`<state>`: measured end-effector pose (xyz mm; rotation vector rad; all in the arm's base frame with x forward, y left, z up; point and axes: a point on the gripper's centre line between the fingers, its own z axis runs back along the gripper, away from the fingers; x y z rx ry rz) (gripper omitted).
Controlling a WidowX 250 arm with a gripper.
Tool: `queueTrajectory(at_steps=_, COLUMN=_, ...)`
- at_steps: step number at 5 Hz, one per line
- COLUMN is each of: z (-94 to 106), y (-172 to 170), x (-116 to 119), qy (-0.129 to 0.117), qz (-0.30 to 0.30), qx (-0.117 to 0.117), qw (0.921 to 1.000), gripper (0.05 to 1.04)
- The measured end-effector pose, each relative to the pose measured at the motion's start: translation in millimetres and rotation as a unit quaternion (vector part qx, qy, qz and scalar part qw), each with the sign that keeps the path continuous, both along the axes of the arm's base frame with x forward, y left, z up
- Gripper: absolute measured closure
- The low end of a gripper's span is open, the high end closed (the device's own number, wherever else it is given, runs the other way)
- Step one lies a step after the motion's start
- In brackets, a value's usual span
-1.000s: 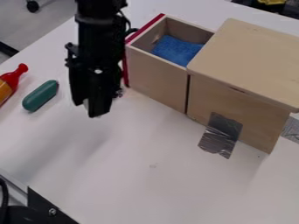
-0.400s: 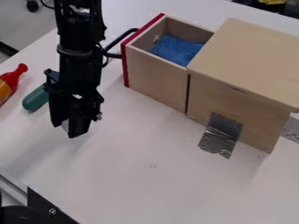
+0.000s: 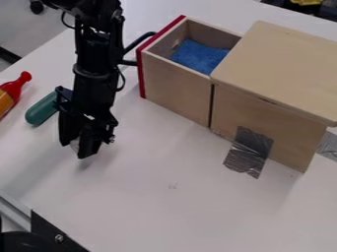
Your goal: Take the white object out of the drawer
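We judged the task mostly done: the drawer (image 3: pixel 174 86) stood open, well apart from the end effector (image 3: pixel 82 147) and up to its right in our view, and what we took for the white object (image 3: pixel 74 144) was already outside it. What seemed left was to set it down and let go.

The white object lay within the end effector's grip. Its 2 fingers stood slightly apart with a small pale patch between them, and we read that as a light pinch on the object, though most of it was hidden and its shape we could not tell. A shadow fell on the tabletop (image 3: pixel 174 206) just below the fingertips; whether anything touched down, we could not say.

Behind the end effector, towards its left, a green thing (image 3: pixel 41 111) lay partly covered by the arm (image 3: pixel 95 74), with a red bottle (image 3: pixel 15 87) farther out. A blue cloth (image 3: pixel 199 55) lay in the drawer. We thought the next move called for a short, gentle lowering, since opening too high could let the object drop and roll.
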<state>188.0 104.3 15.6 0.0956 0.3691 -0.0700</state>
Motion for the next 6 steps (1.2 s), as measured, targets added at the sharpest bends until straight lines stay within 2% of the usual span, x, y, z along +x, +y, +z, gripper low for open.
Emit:
queueTrajectory(at_steps=1, z=1.6, y=-3, x=-1, qy=0.007, qz=0.009, qx=-0.007, qw=0.9999, gripper=0.509)
queueTrajectory(at_steps=2, z=3.7, y=-8, x=-1, qy=0.012, qz=0.018, qx=-0.024, qw=0.9995, gripper=0.205)
queueTrajectory(at_steps=3, z=22.2, y=-14, x=3, qy=0.002, qz=0.024, qx=-0.044, qw=0.9987, gripper=0.077)
queueTrajectory(at_steps=4, z=55.4, y=-22, x=9, qy=-0.029, qz=0.021, qx=-0.052, qw=0.9980, gripper=0.083)
queueTrajectory(at_steps=5, z=79.6, y=-28, x=12, qy=-0.043, qz=-0.003, qx=-0.044, qw=0.9981, gripper=0.083)
queueTrajectory(at_steps=6, z=80.0, y=-28, x=14, qy=-0.035, qz=-0.034, qx=-0.026, qw=0.9985, gripper=0.083)
